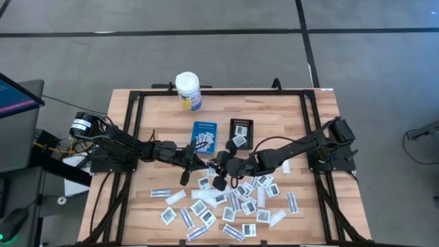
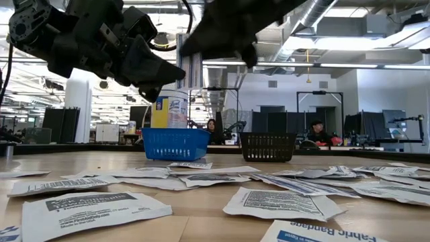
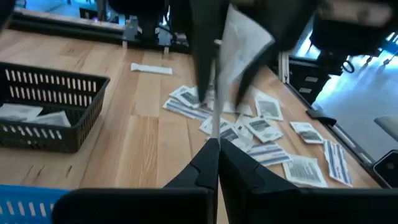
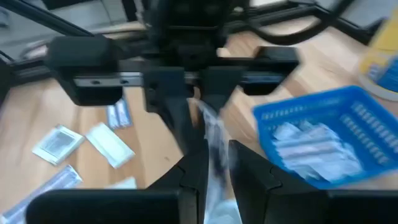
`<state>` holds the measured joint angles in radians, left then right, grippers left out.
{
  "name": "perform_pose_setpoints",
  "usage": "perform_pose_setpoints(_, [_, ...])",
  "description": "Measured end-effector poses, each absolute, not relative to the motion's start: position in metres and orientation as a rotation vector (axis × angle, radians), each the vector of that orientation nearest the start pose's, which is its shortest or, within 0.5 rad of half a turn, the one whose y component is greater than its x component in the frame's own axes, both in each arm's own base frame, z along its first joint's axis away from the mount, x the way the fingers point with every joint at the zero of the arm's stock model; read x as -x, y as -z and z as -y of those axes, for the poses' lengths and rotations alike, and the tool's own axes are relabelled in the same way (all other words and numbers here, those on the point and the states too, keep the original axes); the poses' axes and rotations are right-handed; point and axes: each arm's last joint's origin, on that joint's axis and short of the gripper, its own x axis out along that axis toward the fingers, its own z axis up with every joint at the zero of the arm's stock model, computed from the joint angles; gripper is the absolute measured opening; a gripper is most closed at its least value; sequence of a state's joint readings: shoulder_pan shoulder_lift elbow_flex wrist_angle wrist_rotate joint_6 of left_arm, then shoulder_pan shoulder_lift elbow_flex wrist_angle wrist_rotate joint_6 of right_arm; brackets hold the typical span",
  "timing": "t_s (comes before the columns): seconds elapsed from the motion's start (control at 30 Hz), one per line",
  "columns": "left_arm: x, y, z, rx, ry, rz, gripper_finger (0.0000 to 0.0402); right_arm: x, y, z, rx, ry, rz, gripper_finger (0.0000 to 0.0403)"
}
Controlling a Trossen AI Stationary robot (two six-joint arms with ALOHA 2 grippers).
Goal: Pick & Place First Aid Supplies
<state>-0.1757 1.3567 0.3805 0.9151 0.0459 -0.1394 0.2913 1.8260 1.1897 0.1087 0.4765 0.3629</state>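
Both arms meet above the table's middle. My left gripper [image 1: 208,162] [image 3: 216,149] and my right gripper [image 1: 225,165] [image 4: 217,158] face each other, fingertips almost touching, the left shut on and the right slightly open around the same small white packet [image 3: 245,38] [image 4: 214,140], which is held in the air between them. Many more white packets [image 1: 226,202] lie flat and scattered on the wood toward the near edge. A blue tray [image 1: 204,136] with several packets in it and a black tray [image 1: 241,132] holding a few stand just beyond the grippers. My left gripper pinches one end of the packet [image 3: 215,127] between its two shut fingers, coming level from the table's left. The packet shows edge-on there and is lifted clear of the table. My right gripper has the packet's other end [image 4: 216,152] between its two fingers, which stand a narrow gap apart, coming level from the table's right. The packet runs along the fingers toward the left gripper, clear of the table.
A white bottle with a yellow label [image 1: 188,90] stands near the far edge. A black frame [image 1: 130,116] runs round the tabletop. Bare wood lies left of the blue tray and at the table's right, by a lone packet [image 1: 286,167]. People sit in the room beyond.
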Motion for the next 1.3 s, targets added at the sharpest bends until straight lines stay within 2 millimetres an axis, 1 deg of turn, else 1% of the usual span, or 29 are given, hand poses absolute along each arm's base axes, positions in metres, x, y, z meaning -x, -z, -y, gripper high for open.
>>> perform_pose_setpoints(0.1, [-0.2432,-0.1860,0.0449,0.135,0.218,-0.078,0.0008,-0.3949,-0.2039,-0.0996,-0.100,0.255,-0.440,0.0056])
perform_pose_setpoints(0.13, [-0.2431,-0.1856,0.0450,0.134,0.218,-0.081,0.0008,-0.3964,-0.2036,-0.0987,-0.088,0.253,-0.431,0.0056])
perform_pose_setpoints(0.4, [-0.2431,-0.1855,0.0451,0.133,0.218,-0.084,0.0008,-0.3974,-0.2049,-0.0968,-0.067,0.270,-0.416,0.0053])
perform_pose_setpoints(0.8, [-0.2430,-0.1837,0.0450,0.128,0.217,-0.103,0.0008,-0.3954,-0.2046,-0.1035,-0.011,0.246,-0.426,0.0003])
perform_pose_setpoints(1.13, [-0.2431,-0.1810,0.0443,0.100,0.212,-0.132,0.0008,-0.3944,-0.2027,-0.1037,0.000,0.245,-0.448,0.0003])
perform_pose_setpoints(1.3, [-0.2433,-0.1807,0.0425,0.100,0.206,-0.137,0.0008,-0.3922,-0.2054,-0.1053,0.003,0.240,-0.451,0.0002])
